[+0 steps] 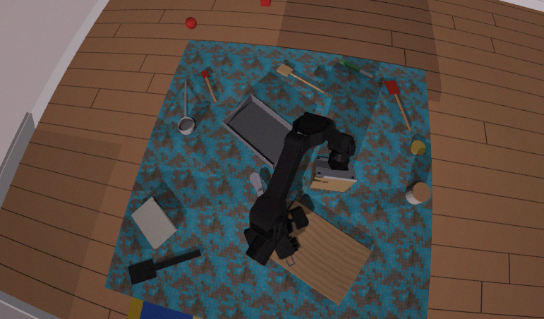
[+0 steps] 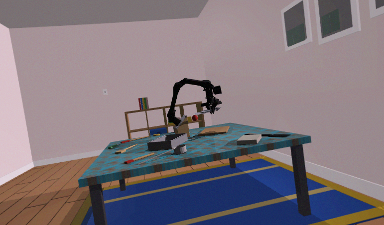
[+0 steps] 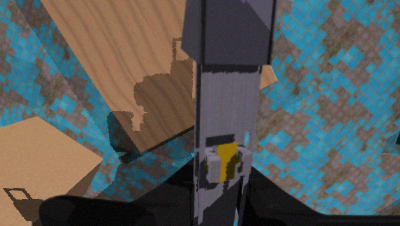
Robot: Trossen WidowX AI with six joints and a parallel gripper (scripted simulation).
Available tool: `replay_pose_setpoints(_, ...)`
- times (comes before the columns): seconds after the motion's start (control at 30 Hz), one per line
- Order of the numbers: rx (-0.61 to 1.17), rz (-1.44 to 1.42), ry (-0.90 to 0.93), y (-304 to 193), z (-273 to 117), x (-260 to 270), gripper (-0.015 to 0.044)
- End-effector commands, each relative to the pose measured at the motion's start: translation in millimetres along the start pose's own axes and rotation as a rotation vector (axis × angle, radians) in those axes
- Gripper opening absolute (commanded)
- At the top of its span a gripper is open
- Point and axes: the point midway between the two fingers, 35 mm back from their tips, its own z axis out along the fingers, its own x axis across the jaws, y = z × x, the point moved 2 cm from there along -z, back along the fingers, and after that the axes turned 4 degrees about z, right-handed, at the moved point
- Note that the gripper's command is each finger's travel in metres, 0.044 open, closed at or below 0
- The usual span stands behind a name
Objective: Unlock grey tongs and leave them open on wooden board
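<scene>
My gripper (image 2: 211, 108) (image 3: 218, 161) is shut on the grey tongs (image 1: 257, 182) (image 2: 202, 111) (image 3: 226, 105) and holds them high above the table, roughly level. In the wrist view the tongs show as one grey bar with their arms together, and a yellow lock piece (image 3: 227, 161) sits near my fingers. In the overhead view the arm hides most of the tongs. The wooden board (image 1: 329, 261) (image 2: 215, 130) (image 3: 125, 50) lies below, with my gripper over its near left corner. The grey roasting tin (image 1: 254, 126) (image 2: 167, 142) stands empty behind the arm.
The arm's tan base block (image 1: 332, 178) (image 3: 35, 160) stands beside the board. Around the table lie a ladle (image 1: 185, 124), red spatulas (image 1: 205, 77) (image 1: 392, 87), a wooden spatula (image 1: 283, 70), a yellow cup (image 1: 418, 147), a wooden cylinder (image 1: 418, 193), a grey slab (image 1: 154, 221) and a black tool (image 1: 154, 267).
</scene>
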Motion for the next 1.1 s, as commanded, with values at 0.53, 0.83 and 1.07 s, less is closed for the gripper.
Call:
replay_pose_setpoints(0.53, -0.004, -0.450, 0.013, 107, 6, 92, -0.0150)
replay_pose_setpoints(0.83, 0.005, -0.554, 0.022, 125, 12, 117, -0.0150)
replay_pose_setpoints(1.07, -0.115, -0.550, 0.107, 122, 12, 116, -0.0150)
